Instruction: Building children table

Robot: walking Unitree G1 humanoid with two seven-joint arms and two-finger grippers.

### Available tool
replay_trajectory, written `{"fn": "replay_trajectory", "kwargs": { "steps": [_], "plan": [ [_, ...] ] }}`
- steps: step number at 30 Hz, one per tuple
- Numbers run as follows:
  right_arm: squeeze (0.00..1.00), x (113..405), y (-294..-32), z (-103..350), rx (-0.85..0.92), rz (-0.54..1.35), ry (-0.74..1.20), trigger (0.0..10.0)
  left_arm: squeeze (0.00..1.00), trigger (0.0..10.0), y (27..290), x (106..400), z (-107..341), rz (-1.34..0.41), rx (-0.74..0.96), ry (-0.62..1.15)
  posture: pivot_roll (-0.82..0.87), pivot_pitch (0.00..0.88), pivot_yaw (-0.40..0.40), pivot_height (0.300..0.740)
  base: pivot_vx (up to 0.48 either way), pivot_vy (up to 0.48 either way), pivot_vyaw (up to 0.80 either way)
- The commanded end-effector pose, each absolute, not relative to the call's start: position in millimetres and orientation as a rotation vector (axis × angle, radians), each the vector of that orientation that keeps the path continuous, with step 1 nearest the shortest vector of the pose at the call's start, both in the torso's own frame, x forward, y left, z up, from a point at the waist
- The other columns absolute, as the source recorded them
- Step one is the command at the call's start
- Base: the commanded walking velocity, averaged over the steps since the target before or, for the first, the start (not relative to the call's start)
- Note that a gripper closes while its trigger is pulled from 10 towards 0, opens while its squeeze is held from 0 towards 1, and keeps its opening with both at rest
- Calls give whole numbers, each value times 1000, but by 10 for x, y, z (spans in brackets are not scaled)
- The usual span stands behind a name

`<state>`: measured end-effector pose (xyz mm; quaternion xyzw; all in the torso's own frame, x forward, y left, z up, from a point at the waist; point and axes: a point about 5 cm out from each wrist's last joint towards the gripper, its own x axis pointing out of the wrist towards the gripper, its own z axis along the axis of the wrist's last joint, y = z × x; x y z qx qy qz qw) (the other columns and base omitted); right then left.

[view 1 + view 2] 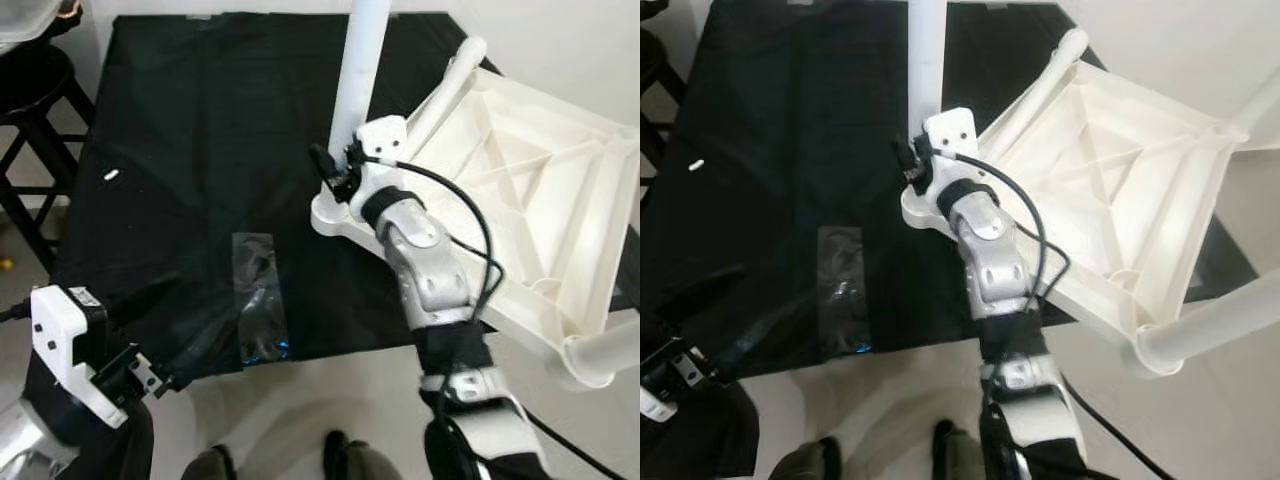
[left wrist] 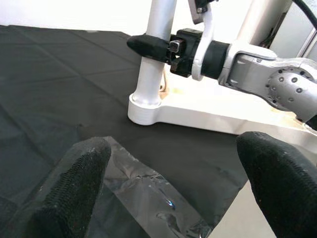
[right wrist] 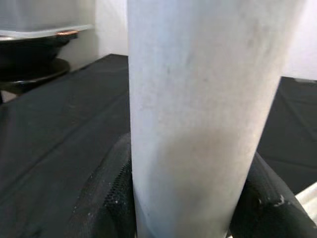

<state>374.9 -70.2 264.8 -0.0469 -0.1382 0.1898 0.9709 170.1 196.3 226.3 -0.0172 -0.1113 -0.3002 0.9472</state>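
Observation:
A white plastic table top lies upside down on a black cloth. One white leg stands upright in its near-left corner socket. My right gripper is shut on that leg just above the socket; in the right wrist view its black fingers press both sides of the leg. My left gripper is open and holds nothing, low at the cloth's front left, pointing toward the leg. Two more legs are fitted at other corners.
A clear plastic bag lies flat on the cloth between the two grippers. A small white piece rests at the cloth's left. A dark stool stands at the far left. Pale floor lies beyond the cloth's front edge.

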Motion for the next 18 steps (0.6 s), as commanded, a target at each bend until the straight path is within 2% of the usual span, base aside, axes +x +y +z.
{"fn": "replay_trajectory", "kwargs": {
  "steps": [1,2,4,5,6,7,9,13,17,18],
  "plan": [
    [0,3795,-712,2492,-121,343,-223,0,0,10000,1966,1703,2217,-620,-25,-194,95,284,-97,740,0,0,0],
    [0,3790,-638,2513,-99,362,-228,6784,0,10000,1966,1710,2214,-616,-23,-196,96,280,-100,740,0,0,0],
    [0,3790,-638,2513,-99,362,-228,6784,0,10000,1966,1710,2214,-616,-23,-196,96,280,-100,740,0,0,0],
    [0,3757,-570,2532,-75,379,-231,10000,0,10000,1966,1716,2212,-613,-21,-198,98,279,-101,740,0,0,0],
    [792,3703,-528,2551,-38,405,-237,10000,0,10000,1965,1719,2211,-610,-17,-199,98,279,-101,740,0,0,0],
    [1000,3654,-503,2566,-6,428,-244,10000,0,10000,1964,1720,2211,-608,-14,-200,98,279,-101,740,0,0,0],
    [1000,3575,-501,2578,34,477,-262,10000,0,10000,1965,1727,2207,-605,-14,-201,90,267,-103,740,0,0,0],
    [1000,3231,-553,2554,89,689,-327,10000,0,10000,2016,1771,2195,-556,-27,-207,71,250,-97,740,0,0,0],
    [1000,3161,-584,2534,73,705,-341,10000,0,10000,2039,1785,2192,-533,-33,-207,69,247,-96,740,0,0,0],
    [1000,3049,-606,2505,58,757,-350,10000,0,10000,2076,1810,2188,-497,-37,-206,55,235,-90,740,0,0,0]
  ]
}}
